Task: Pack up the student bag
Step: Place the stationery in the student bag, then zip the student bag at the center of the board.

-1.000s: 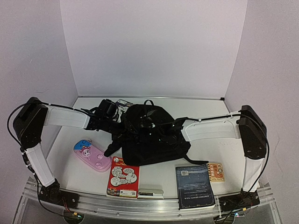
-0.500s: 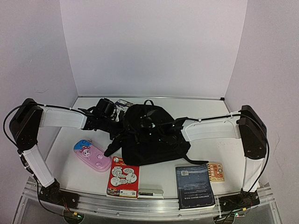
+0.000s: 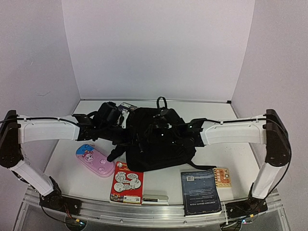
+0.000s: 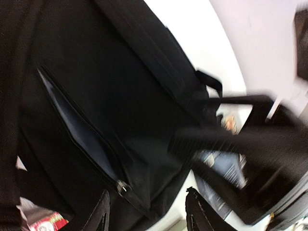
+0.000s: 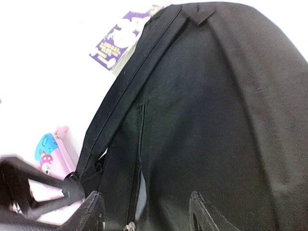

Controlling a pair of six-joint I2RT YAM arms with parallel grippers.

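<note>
The student bag [image 3: 156,144], a large black backpack, lies in the middle of the table with its top loop [image 3: 161,102] standing up. My left gripper [image 3: 126,126] is at the bag's left side. Its jaws [image 4: 147,216] stand open over the black fabric, just above a part-open zip pocket [image 4: 82,134] with greyish lining and a metal zip pull [image 4: 122,187]. My right gripper [image 3: 162,130] hovers over the bag's top. It [image 5: 147,214] is open too, with only bag fabric below it and a zip pull [image 5: 129,226] near its left finger.
A pink pencil case [image 3: 95,161] lies left of the bag. A red-and-white comic book [image 3: 127,183], a marker [image 3: 155,198], a dark blue book [image 3: 200,191] and a small orange card [image 3: 222,176] lie along the front edge. A purple booklet [image 3: 126,107] sits behind the bag.
My right gripper has gone from shut to open. The left jaws have spread wider. Both arms have stretched out lower and longer, and the bag's top loop has risen and shifted right.
</note>
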